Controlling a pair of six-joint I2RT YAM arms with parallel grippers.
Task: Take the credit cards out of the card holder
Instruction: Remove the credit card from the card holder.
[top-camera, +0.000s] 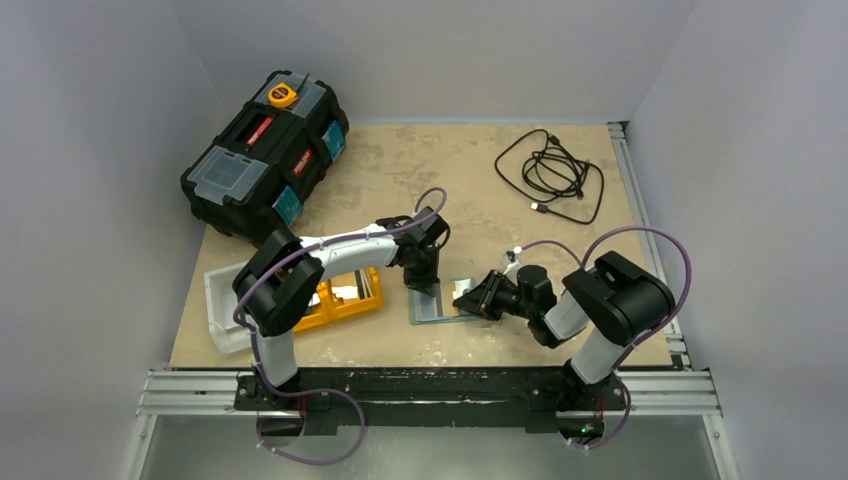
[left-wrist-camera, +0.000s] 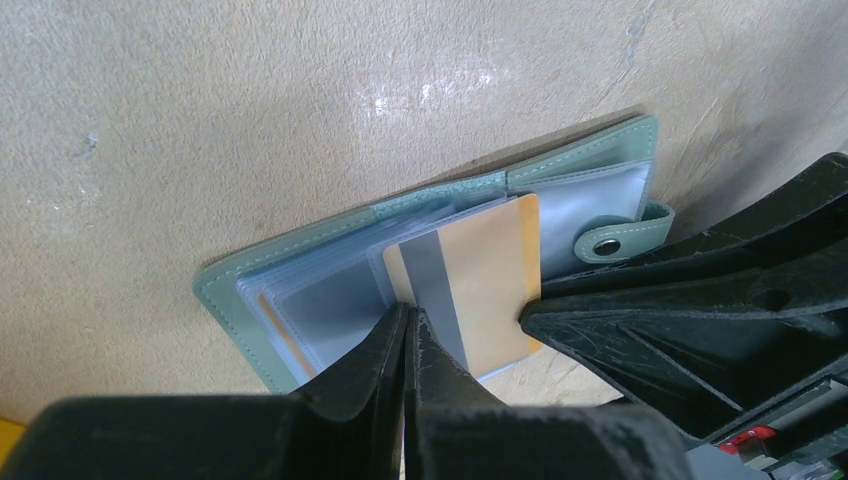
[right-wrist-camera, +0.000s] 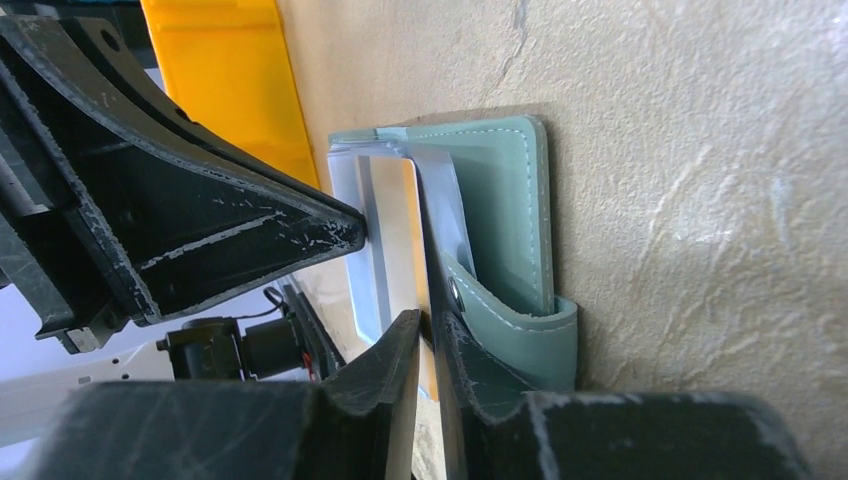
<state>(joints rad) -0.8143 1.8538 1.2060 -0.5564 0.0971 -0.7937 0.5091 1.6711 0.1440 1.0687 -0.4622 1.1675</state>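
card holder (left-wrist-camera: 235, 290) lies open and flat on the table (top-camera: 480, 190), near the front edge between the two arms, just right of the orange tray (top-camera: 350, 292). clear sleeves (left-wrist-camera: 330, 300) fanned inside it; snap strap (left-wrist-camera: 625, 235) curled up at one end. one credit card (left-wrist-camera: 480, 290), tan with a grey stripe, sits partly out of a sleeve, stopping short of the holder's near edge. left gripper (left-wrist-camera: 408, 335): fingers clenched tight together, holding nothing, tips pressed down on the sleeves right beside the card's stripe. right gripper (right-wrist-camera: 428, 345): fingers almost together, a thin slot left between them, the card's edge running into that slot; can't tell whether they pinch the card or only bracket it. strap lies against the outer finger. black toolbox (top-camera: 265, 155) at back left, coiled black cable (top-camera: 550, 172) at back right, both well apart from the holder.
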